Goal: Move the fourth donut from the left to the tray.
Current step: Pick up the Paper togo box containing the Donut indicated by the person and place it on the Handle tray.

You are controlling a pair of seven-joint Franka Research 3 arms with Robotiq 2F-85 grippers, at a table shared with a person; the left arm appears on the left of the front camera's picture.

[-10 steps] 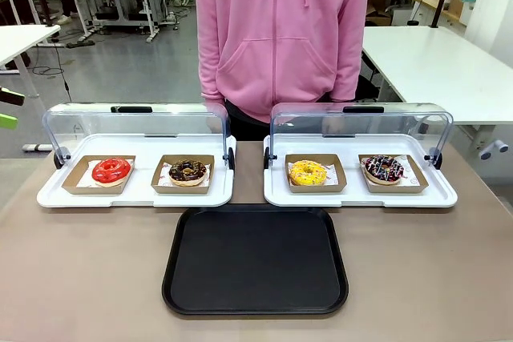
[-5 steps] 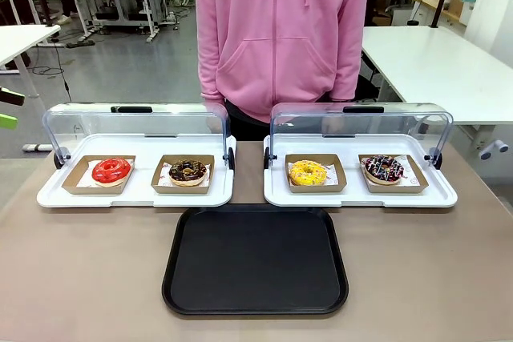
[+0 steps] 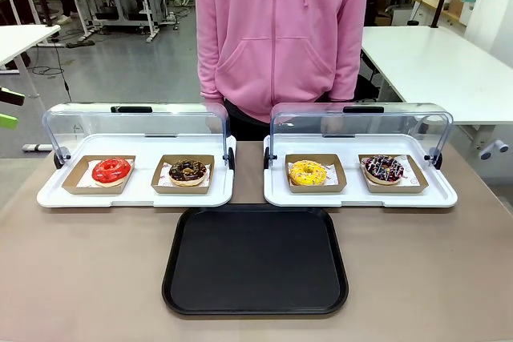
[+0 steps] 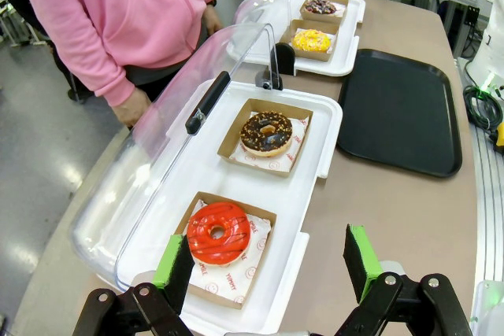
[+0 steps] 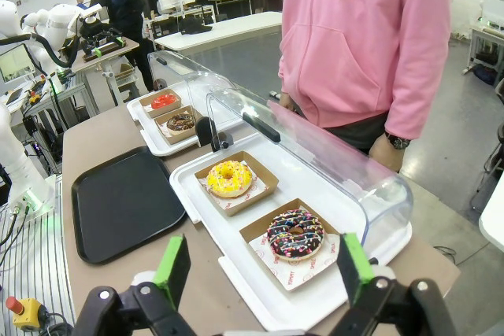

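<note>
The left gripper (image 4: 266, 267) hangs with fingers spread apart near the red donut (image 4: 217, 232). The tray (image 3: 255, 262) lies just before the left case (image 3: 136, 195) and the right case (image 3: 353, 198). The fourth donut (image 3: 383, 169) sits in its holder (image 3: 393, 189) at the right case's right end. The right gripper (image 5: 264, 271), fingers likewise spread, hangs near it.

Brown counter (image 3: 88, 278). At near middle: black tray (image 3: 255, 262), lying flat. Behind, along far side: left white display tray (image 3: 144, 193) and right white display tray (image 3: 357, 196), side by side, narrow gap between, clear lids (image 3: 136, 127) swung open.
</note>
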